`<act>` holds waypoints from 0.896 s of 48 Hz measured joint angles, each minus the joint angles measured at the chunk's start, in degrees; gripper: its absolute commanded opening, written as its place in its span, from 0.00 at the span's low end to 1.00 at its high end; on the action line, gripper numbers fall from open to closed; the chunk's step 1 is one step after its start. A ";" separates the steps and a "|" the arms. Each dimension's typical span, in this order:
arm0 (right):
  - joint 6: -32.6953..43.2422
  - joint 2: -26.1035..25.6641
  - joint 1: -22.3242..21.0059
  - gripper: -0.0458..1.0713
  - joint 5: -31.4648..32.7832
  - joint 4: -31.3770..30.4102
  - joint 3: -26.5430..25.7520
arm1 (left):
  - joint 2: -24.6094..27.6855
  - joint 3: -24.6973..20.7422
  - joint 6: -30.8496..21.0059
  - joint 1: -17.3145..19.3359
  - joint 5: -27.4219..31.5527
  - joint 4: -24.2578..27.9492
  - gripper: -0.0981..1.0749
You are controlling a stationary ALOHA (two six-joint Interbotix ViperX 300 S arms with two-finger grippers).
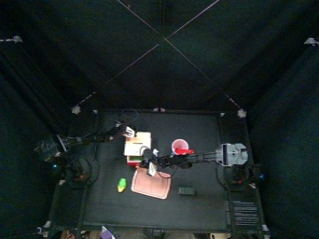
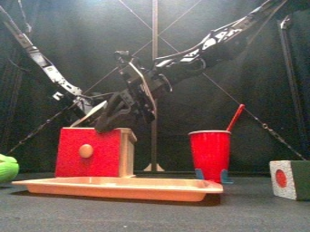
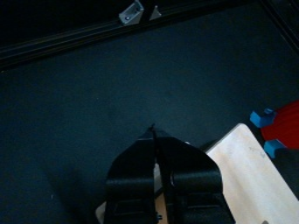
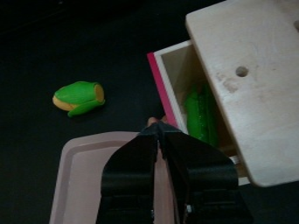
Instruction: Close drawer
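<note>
The box cabinet (image 1: 137, 143) has a cream-white top (image 4: 251, 79) and pale wood sides. Its drawer (image 4: 176, 87) stands pulled out, whitish inside, with a green thing (image 4: 201, 115) lying in it. In the front view the drawer's red face (image 2: 87, 151) carries a round knob. My right gripper (image 4: 156, 127) is shut and empty, with its tip close by the drawer's front edge; it hangs just above the box in the front view (image 2: 122, 113). My left gripper (image 3: 152, 133) is shut and empty beside the box top (image 3: 251, 175).
A pink tray (image 2: 121, 188) lies in front of the box. A red cup (image 2: 211, 154) with a straw stands to its right. A green and yellow toy (image 4: 77, 96) lies on the table. A dark green block with a white end (image 2: 288, 178) sits at the far right.
</note>
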 measured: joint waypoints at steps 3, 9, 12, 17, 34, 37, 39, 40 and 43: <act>0.00 0.00 -0.44 0.50 0.00 0.00 -0.09 | -0.09 0.00 0.00 0.00 0.00 0.00 0.36; 0.00 0.00 -1.23 0.50 0.00 0.00 -0.18 | 0.00 0.00 0.00 0.00 0.00 0.00 0.36; 0.00 0.00 -1.76 0.50 0.00 0.00 -0.18 | 0.00 0.00 0.00 0.00 0.00 0.00 0.36; 0.00 0.00 -2.37 0.50 0.00 0.00 -0.35 | 0.00 -0.09 0.00 0.00 0.00 0.00 0.36; 0.00 0.00 -3.69 0.50 -0.09 0.00 -0.88 | 0.00 -0.09 0.00 -0.09 0.00 0.00 0.36; 0.00 0.00 -3.69 0.50 -0.09 0.00 -0.88 | 0.00 -0.09 0.00 -0.09 0.00 0.00 0.36; 0.00 0.00 -3.69 0.50 -0.09 0.00 -0.88 | -0.09 0.00 0.00 0.00 0.00 0.00 0.36; 0.00 0.00 -3.69 0.50 -0.09 0.00 -0.88 | -0.09 -0.09 0.00 0.00 0.00 0.00 0.36; 0.00 0.00 -3.69 0.50 0.00 0.00 -0.88 | -0.53 -0.09 0.18 -0.09 -0.18 0.00 0.36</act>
